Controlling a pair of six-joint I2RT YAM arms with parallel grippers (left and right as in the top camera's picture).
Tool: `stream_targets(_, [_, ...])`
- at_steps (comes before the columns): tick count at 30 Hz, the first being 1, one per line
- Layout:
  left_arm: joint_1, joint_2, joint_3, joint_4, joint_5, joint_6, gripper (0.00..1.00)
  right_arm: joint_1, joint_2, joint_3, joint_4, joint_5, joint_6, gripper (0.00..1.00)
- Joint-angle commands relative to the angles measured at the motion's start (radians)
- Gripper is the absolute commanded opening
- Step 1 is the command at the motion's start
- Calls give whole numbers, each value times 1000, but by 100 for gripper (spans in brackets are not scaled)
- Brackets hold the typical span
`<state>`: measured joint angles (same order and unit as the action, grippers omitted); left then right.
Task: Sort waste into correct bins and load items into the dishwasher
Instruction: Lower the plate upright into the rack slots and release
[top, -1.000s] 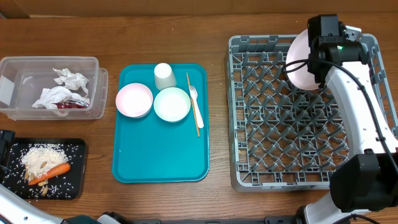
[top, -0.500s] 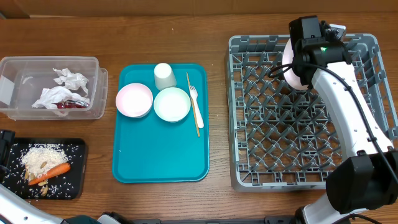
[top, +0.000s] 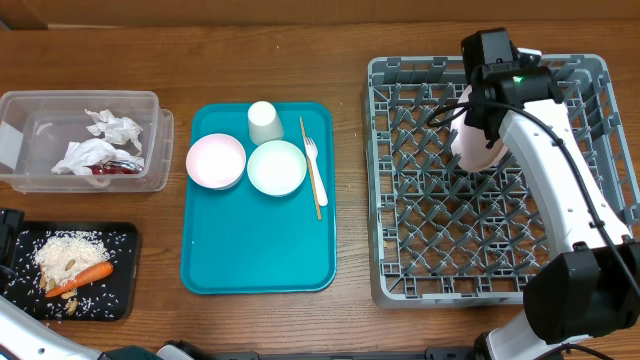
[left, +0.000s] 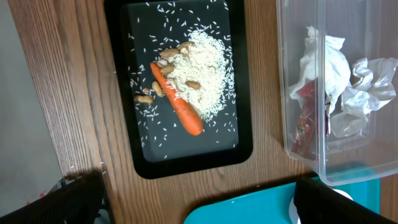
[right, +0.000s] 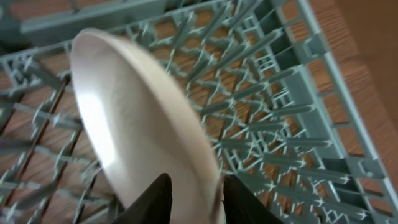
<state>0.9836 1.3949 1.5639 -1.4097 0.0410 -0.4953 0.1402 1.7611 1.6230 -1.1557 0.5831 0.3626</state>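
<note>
Pink plate (right: 137, 124), rim inside the slightly parted right pincer (right: 198, 200), in grey rack (right: 267, 124)

We see a pale pink plate (top: 470, 150) tilted on edge among the pegs of the grey dish rack (top: 440, 250), at right. Mid-frame sit a pink bowl (top: 215, 161), a white bowl (top: 277, 167), a cup (top: 264, 122), a fork (top: 312, 155) and a stick (top: 303, 128). Far left, napkins (top: 100, 140) and a red wrapper (top: 115, 168) lie in the clear tub (top: 80, 96), with the carrot (top: 85, 276) and rice (top: 68, 248) in the black tray (top: 125, 290).

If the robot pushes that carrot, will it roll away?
Probably a little: the carrot looks round and tapered, so it would likely roll in a curve. It lies against the rice in the black tray, so grains may slow it.
</note>
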Motion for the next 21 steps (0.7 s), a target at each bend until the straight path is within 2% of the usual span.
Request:
stream_targets(1, [4,-9,2,0,4,-6,100,6,-18,40,-23,-117,5,34])
stream_targets(4, [4,-9,2,0,4,-6,100,6,-49,100,-58,-222,9,46])
stream_targets(6, [4,-9,2,0,4,-6,100,6,-82,158,-83,-274,10,59])
stream_targets(7, [4,-9,2,0,4,-6,100,6,-94,179,-89,-280,13,80])
stream_targets(9, [4,-9,2,0,4,-6,100,6,-124,230,-100,-295,13,88])
stream_targets(11, [4,-9,2,0,4,-6,100,6,-147,269,-106,-298,13,100])
stream_targets(14, [4,-9,2,0,4,-6,100,6,-187,323,-119,-302,40,100])
stream_targets(21, [4,-9,2,0,4,-6,100,6,-245,324,-113,-377,63,100])
